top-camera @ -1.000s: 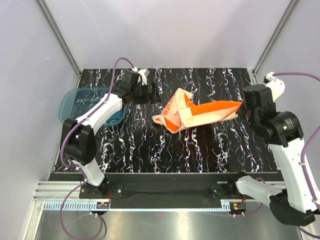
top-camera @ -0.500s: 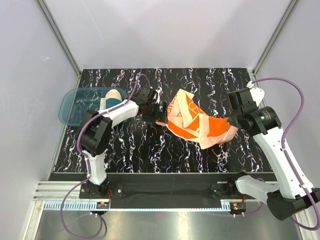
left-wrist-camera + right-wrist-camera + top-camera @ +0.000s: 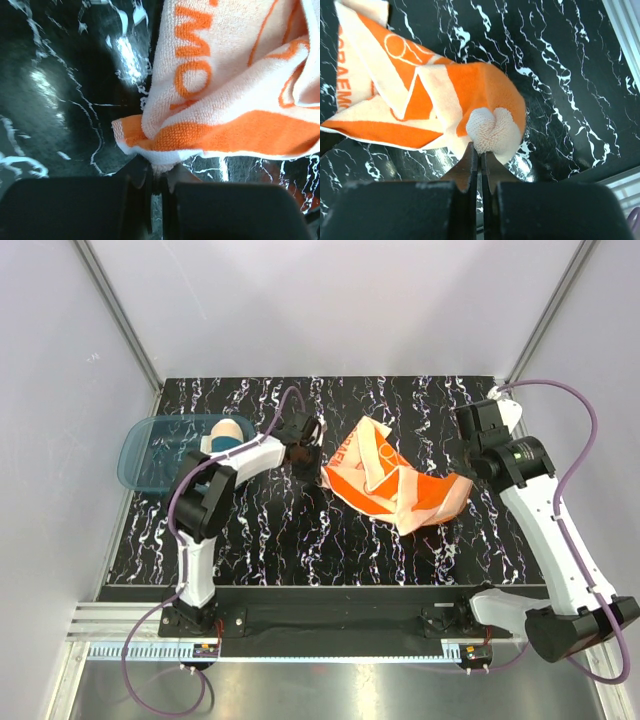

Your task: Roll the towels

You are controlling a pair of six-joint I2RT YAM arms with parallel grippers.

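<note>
An orange towel (image 3: 395, 480) lies crumpled on the black marbled bench (image 3: 300, 540) beside the blue tray (image 3: 145, 465), pinched at both ends. The left claw (image 3: 157, 172) is clamped on the corner nearest the tray, the right claw (image 3: 480, 156) on the bunched end farthest from it. A teal towel (image 3: 230, 430) sits rolled in the tray.

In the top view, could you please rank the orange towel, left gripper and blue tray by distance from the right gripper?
1. orange towel, pinched by the right gripper.
2. left gripper, at the towel's left corner.
3. blue tray, far left.
</note>
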